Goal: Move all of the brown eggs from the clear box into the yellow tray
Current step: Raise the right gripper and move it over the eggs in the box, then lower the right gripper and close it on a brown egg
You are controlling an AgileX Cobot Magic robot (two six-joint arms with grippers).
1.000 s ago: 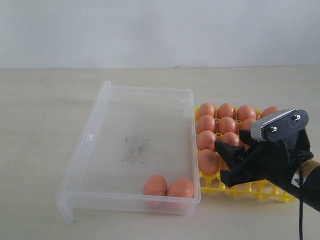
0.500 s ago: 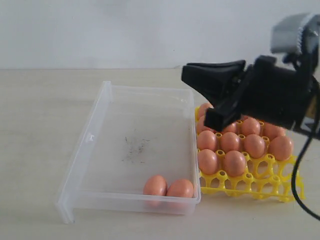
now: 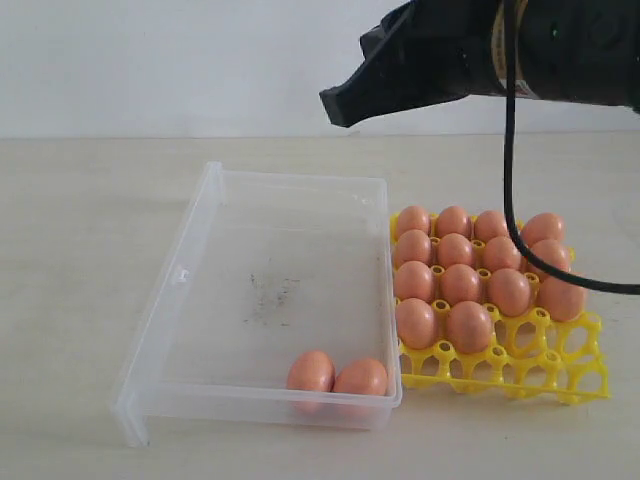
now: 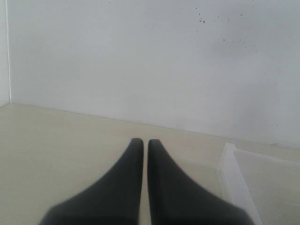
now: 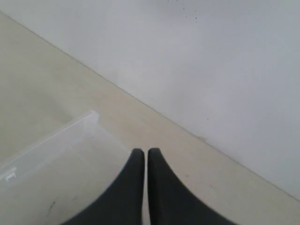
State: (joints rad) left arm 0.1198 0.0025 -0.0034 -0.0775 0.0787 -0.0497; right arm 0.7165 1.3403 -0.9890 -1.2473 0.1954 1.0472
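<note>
The right gripper (image 3: 338,105), closed and empty, hangs high over the clear box (image 3: 165,290), probably to clear its walls.

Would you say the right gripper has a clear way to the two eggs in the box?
Probably yes: the box is open-topped, nothing covers the eggs by its near wall, and the right gripper hangs shut above.

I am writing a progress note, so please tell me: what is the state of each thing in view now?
Clear box: open, two brown eggs lying inside.
Yellow tray: fourteen brown eggs seated, nearest row empty.
Left gripper: shut, empty.
Right gripper: shut, empty, raised high.
</note>
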